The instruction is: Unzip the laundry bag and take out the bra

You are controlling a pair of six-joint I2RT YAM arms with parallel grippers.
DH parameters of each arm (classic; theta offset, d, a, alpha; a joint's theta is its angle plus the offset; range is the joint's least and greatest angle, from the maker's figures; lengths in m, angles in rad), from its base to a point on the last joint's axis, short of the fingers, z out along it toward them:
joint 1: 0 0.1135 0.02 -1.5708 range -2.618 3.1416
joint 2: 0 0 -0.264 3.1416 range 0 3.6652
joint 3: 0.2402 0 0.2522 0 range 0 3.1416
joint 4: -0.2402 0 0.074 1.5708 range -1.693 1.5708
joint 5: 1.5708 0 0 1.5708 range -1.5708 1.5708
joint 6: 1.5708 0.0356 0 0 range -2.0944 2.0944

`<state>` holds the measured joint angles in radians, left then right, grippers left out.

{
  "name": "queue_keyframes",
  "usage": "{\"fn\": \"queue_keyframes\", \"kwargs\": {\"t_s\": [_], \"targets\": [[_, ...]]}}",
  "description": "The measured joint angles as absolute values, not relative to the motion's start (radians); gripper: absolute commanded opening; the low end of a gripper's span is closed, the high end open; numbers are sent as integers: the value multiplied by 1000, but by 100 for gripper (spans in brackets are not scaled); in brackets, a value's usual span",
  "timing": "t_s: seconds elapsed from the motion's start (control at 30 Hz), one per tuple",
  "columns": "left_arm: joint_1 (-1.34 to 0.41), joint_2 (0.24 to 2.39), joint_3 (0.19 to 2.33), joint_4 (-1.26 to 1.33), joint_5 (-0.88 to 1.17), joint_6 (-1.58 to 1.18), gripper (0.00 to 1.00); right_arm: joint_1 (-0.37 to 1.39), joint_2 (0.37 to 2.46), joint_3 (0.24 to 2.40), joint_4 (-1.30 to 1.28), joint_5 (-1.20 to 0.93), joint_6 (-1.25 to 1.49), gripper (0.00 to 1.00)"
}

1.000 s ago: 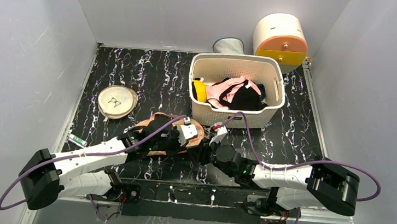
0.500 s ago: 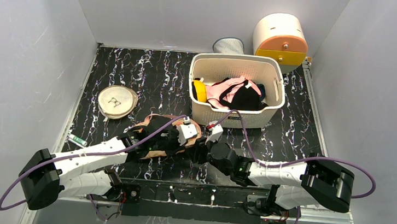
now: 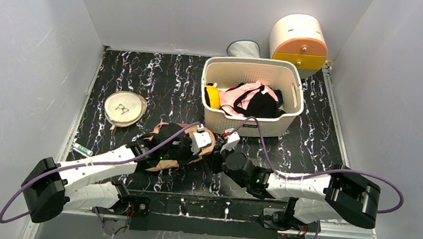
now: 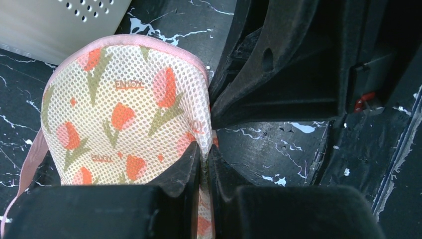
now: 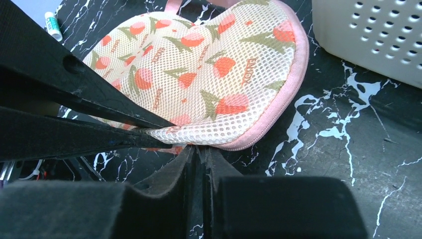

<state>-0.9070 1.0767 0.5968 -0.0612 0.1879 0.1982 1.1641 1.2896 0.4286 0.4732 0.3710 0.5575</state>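
Two jaw pairs lay tip-to-tip at the right end of the laundry bag (image 5: 214, 74): left gripper (image 4: 204, 154) clamped its hem, right gripper (image 5: 199, 152) closed against it.

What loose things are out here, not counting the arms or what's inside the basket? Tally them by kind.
floral mesh laundry bag: 1
round cream pouch: 1
white perforated basket: 1
cream-and-orange drawer box: 1
grey mesh item: 1
small white tube: 1
Total: 6

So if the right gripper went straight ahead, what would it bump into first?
The laundry bag. The right gripper points straight at its pink edge, so close it may already be touching.
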Motion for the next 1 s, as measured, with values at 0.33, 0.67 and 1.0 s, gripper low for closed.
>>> {"fn": "queue_keyframes", "kwargs": {"t_s": [0.33,0.67,1.0], "targets": [[-907,1077,598,-30,204,217,0,1174,1234,427,417,446,559,0],[-907,1077,614,-25,259,272,0,1136,1098,385,321,501,552,0],[-920,1133,618,-87,324,315,20,1090,1036,357,240,379,444,0]]}}
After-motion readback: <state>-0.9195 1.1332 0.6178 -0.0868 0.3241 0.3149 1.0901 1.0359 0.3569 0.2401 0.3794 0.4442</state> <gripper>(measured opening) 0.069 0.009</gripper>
